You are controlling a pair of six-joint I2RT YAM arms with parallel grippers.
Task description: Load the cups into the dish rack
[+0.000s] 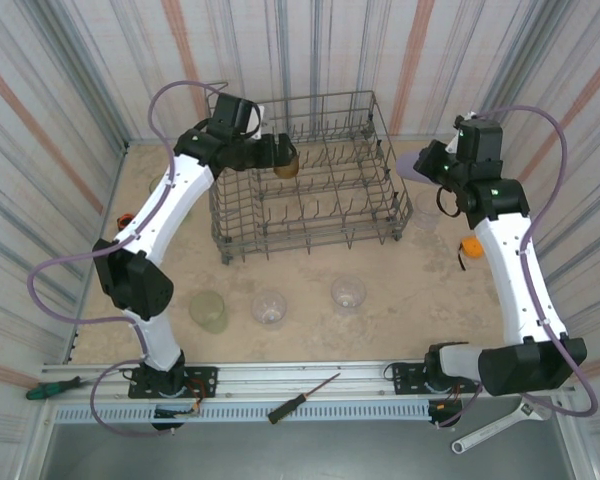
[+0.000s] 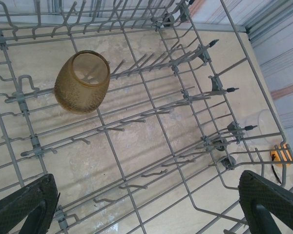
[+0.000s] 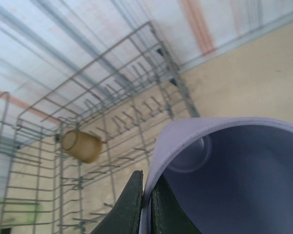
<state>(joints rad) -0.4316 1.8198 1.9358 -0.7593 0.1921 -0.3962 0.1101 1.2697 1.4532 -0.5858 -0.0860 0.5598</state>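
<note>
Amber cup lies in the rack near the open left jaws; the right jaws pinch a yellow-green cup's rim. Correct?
Not quite. The right wrist view shows the right gripper, jaws shut, pinching the rim of the lilac cup, not a yellow-green one. The amber cup does lie in the dish rack near the open left gripper.

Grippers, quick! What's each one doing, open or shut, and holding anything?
Left gripper: open, holding nothing, above the dish rack.
Right gripper: shut on the lilac cup, pinching its rim.
</note>
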